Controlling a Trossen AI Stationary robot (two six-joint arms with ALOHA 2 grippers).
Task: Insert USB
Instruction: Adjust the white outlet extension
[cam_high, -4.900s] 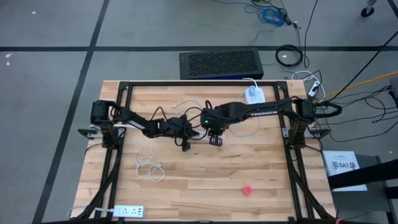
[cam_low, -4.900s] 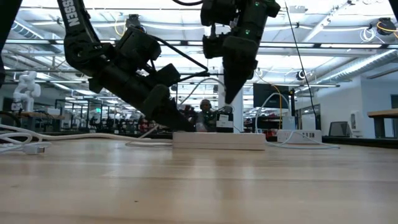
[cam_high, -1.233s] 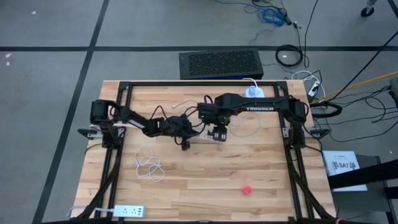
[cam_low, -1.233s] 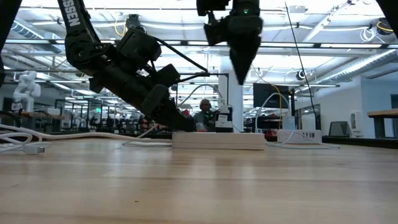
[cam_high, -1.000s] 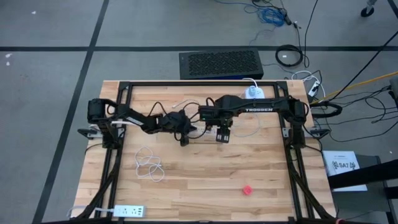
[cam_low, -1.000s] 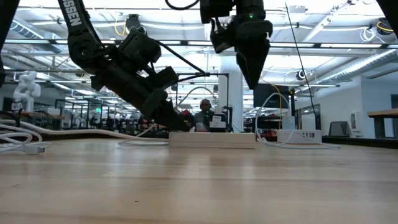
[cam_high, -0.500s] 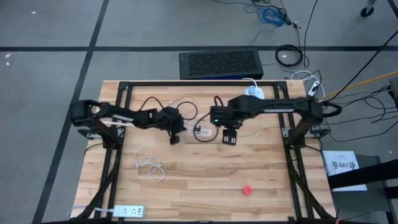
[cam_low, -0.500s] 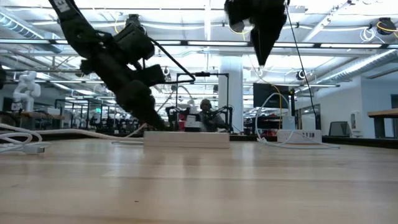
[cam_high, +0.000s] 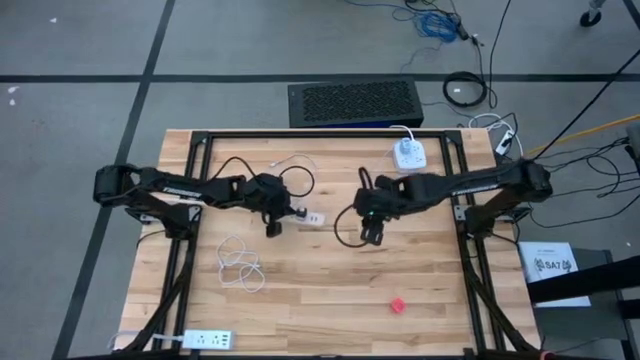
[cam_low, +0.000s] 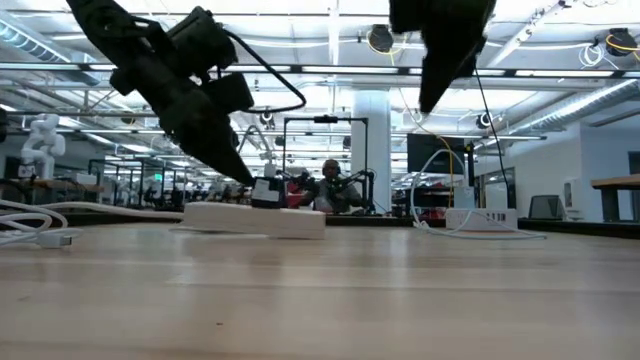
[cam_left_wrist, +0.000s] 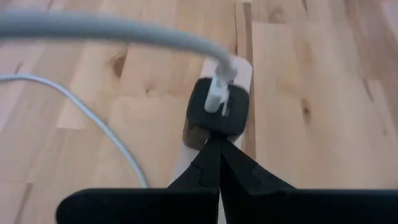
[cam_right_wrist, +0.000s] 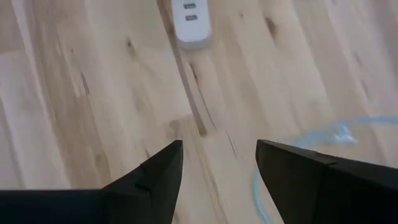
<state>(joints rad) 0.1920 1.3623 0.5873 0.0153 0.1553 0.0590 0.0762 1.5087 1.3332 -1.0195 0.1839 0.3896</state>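
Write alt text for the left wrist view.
The left gripper, fingers shut, points at a black adapter seated on a white power strip, with a white USB plug and its grey cable inserted in it. All rests on a wooden table.

Bright overhead light; right wrist view motion-blurred.

Bare wood below right claw (cam_right_wrist: 216, 163); power strip (cam_right_wrist: 191, 20) ahead; cable (cam_right_wrist: 292, 140) beside.
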